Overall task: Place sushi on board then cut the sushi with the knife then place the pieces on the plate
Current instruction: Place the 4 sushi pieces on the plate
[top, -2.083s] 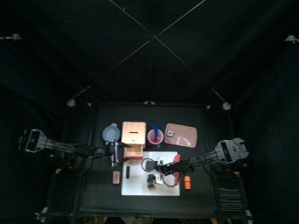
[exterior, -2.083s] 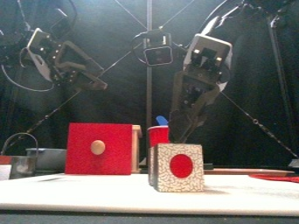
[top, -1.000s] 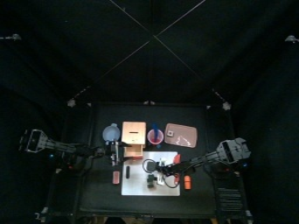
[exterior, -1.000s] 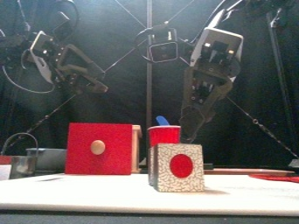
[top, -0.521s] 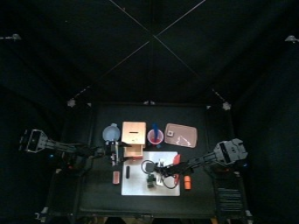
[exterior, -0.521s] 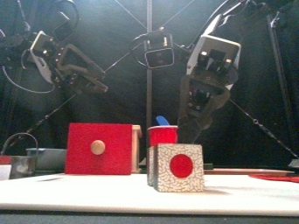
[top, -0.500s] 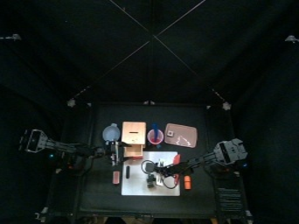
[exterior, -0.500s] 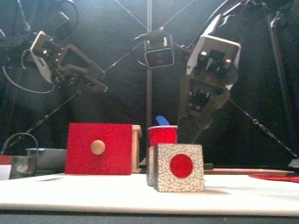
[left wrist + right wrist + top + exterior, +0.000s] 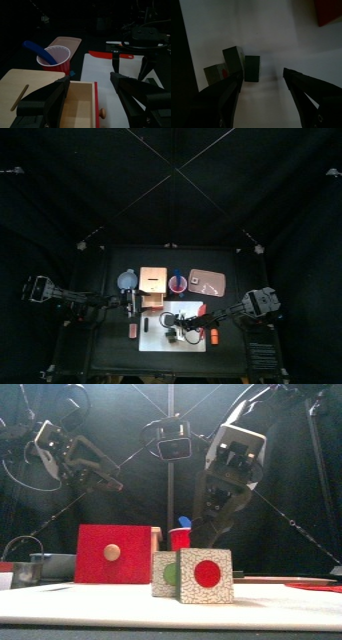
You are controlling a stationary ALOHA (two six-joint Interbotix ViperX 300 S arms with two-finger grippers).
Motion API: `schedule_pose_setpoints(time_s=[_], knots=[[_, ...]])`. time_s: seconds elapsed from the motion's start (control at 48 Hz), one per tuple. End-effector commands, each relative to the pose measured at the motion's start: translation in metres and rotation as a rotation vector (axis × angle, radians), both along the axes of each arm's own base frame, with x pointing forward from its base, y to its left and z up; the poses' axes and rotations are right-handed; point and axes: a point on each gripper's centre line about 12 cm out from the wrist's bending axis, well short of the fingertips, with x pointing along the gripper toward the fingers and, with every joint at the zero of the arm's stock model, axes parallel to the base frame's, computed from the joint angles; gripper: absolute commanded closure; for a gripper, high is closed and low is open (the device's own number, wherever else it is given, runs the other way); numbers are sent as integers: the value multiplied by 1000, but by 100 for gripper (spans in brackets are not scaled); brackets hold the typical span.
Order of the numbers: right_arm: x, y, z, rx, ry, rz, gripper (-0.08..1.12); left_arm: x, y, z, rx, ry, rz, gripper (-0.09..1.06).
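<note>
Three sushi pieces stand close together on the white board (image 9: 194,341), among them one with a red centre (image 9: 206,575) and one with a green centre (image 9: 164,574). They look like dark blocks (image 9: 243,65) in the right wrist view, just beyond my right gripper (image 9: 261,78). That gripper (image 9: 215,506) hangs open above them and holds nothing. A red knife (image 9: 211,335) lies on the board's right part. The pink plate (image 9: 207,281) is at the back right. My left gripper (image 9: 89,80) is open over the wooden box (image 9: 30,85), whose red drawer (image 9: 97,100) is pulled out.
A red cup (image 9: 53,54) holding a blue knife (image 9: 37,49) stands beside the box, between it and the plate. A blue-grey bowl (image 9: 126,281) sits at the back left. The box (image 9: 114,554) stands left of the sushi in the front view.
A second sushi piece with a green centre now shows to the left of the red-centred one. The right gripper has shifted slightly above them. The left arm has held still.
</note>
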Motion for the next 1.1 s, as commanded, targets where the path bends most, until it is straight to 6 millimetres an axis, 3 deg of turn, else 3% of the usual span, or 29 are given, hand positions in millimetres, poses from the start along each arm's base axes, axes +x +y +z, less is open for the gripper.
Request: schedule_pose_setpoints(time_s=[0.021, 0.688, 1.104], knots=[[6, 1, 16, 15, -44, -3, 10, 2, 1, 4, -1, -15, 7, -1], [17, 4, 17, 20, -55, -7, 11, 0, 3, 1, -7, -6, 17, -1], [18, 4, 13, 14, -46, -5, 53, 0, 4, 0, -8, -4, 21, -1]])
